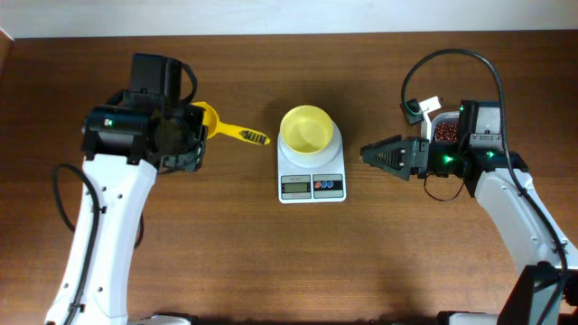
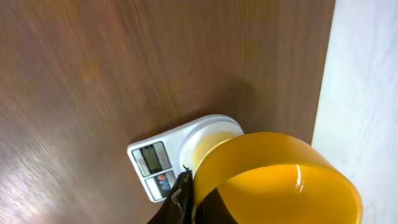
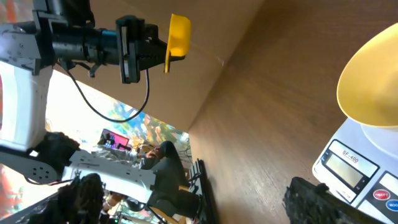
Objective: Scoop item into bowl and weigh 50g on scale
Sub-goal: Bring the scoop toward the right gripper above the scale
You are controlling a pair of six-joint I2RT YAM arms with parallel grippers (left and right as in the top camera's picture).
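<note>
Overhead view of a wooden counter (image 1: 226,244). My left end effector (image 1: 194,134) was pinching a yellow scoop (image 1: 237,134) near its cup, with the handle sticking out toward the middle; the scoop looked empty. My right end effector (image 1: 368,152) pointed at the scale (image 1: 312,186), its fingers open and holding nothing. The pale-yellow bowl (image 1: 307,135) sat empty on the scale's round platform, at the centre of the counter. The beans (image 1: 443,133) lay in a clear tub (image 1: 442,116) at the far right, partly hidden behind my right arm. I judged these to be the risks. To reach the beans, my left arm would have to cross over the bowl, and a low pass could knock it off the scale. My right arm sat close by the tub, so the two arms could collide. A grip at the cup rather than the handle might let the scoop twist and spill beans. Pouring too fast could overshoot the target weight. The display was too small to read.
</note>
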